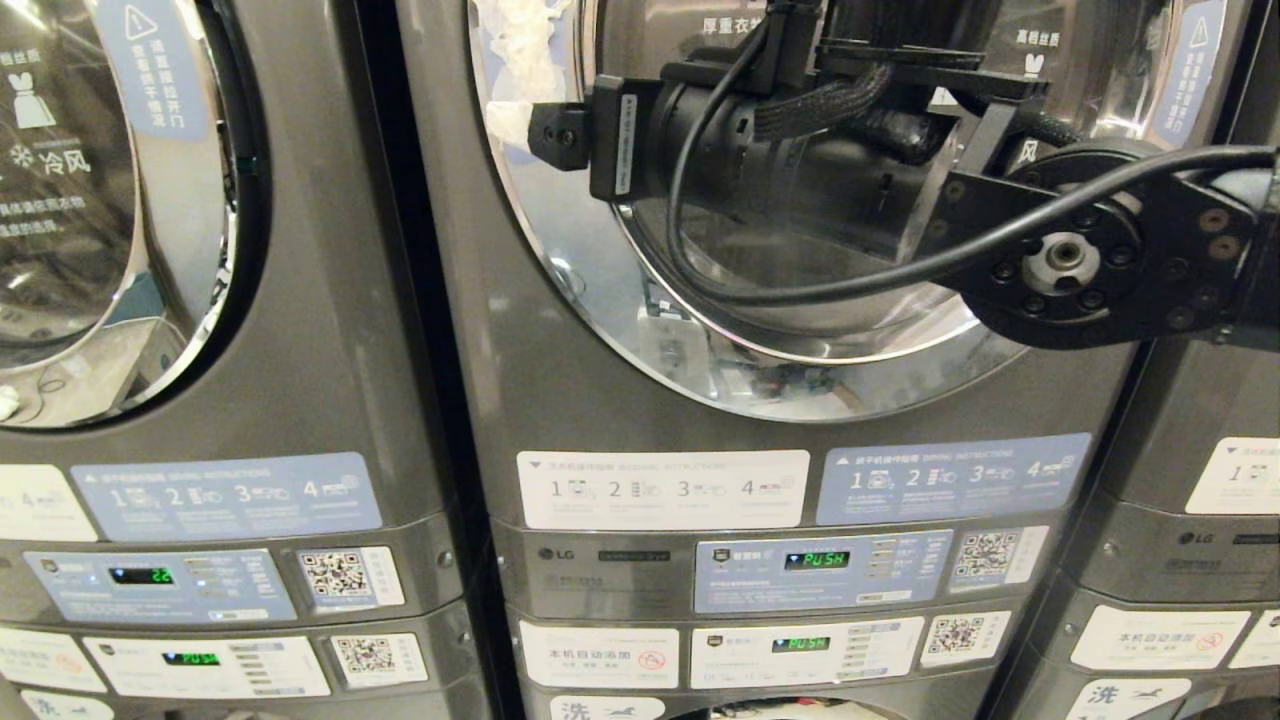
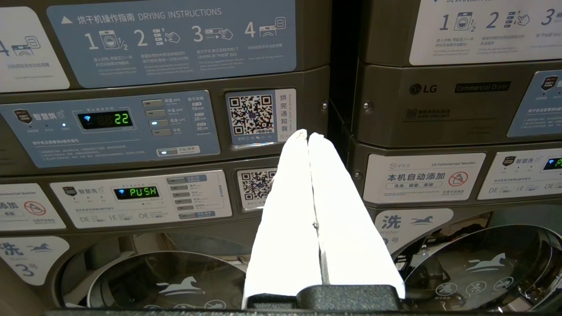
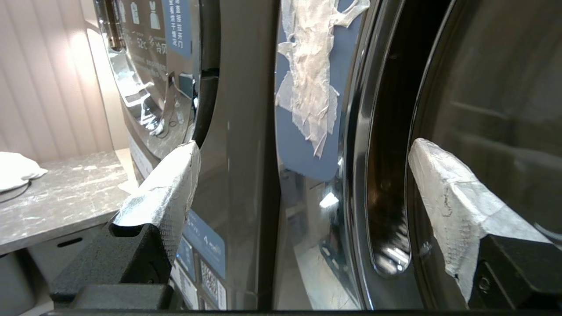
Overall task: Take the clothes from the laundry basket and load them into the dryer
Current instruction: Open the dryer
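Observation:
The dryer point(image 1: 560, 380) is the grey middle machine, and its round chrome-rimmed door point(image 1: 640, 330) looks closed. My right arm point(image 1: 1080, 260) reaches across the door glass from the right. In the right wrist view my right gripper point(image 3: 305, 145) is open and holds nothing. One taped finger point(image 3: 171, 188) is off the door's left edge and the other finger point(image 3: 448, 197) is over the dark glass. Between them lie the door's rim and its handle recess point(image 3: 390, 245). My left gripper point(image 2: 307, 134) is shut and empty, parked low before the control panels. The clothes and the laundry basket are out of view.
A second dryer point(image 1: 300, 300) stands to the left, its display point(image 1: 140, 576) reading 22. Washers point(image 2: 175, 281) sit below the dryers. Torn white tape point(image 3: 307, 79) covers a blue sticker on the door. A grey counter point(image 3: 57, 197) with a white item point(image 3: 13, 171) lies beyond the left machine.

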